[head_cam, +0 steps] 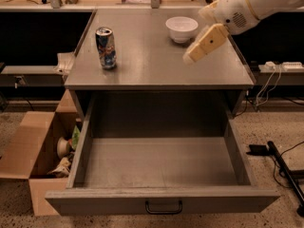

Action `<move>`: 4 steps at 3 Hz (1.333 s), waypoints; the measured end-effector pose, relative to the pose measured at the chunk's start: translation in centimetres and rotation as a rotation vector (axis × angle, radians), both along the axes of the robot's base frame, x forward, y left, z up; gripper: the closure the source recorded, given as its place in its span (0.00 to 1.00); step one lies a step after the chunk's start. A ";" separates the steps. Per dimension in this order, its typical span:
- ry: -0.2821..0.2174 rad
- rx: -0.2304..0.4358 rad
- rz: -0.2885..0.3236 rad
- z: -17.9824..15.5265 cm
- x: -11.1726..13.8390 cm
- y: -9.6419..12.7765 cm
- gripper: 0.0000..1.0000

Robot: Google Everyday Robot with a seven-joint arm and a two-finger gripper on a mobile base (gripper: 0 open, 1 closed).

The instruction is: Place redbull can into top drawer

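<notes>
The redbull can (105, 47) stands upright on the left part of the grey cabinet top (147, 65). The top drawer (161, 201) is pulled fully open below it, and its inside is bare. My gripper (191, 57) hangs above the right part of the top, in front of the white bowl (181, 28). It is well to the right of the can and holds nothing.
An open brown cardboard box (33, 160) with several odd items sits on the floor left of the drawer. A black stand leg and cables (280, 163) lie on the floor to the right. A cluttered bench runs behind the cabinet.
</notes>
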State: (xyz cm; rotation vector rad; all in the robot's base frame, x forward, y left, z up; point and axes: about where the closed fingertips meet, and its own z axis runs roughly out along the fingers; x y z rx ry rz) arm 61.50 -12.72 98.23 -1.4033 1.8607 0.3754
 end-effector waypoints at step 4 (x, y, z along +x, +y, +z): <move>-0.021 0.267 0.111 0.3 4.2 8.6 0.00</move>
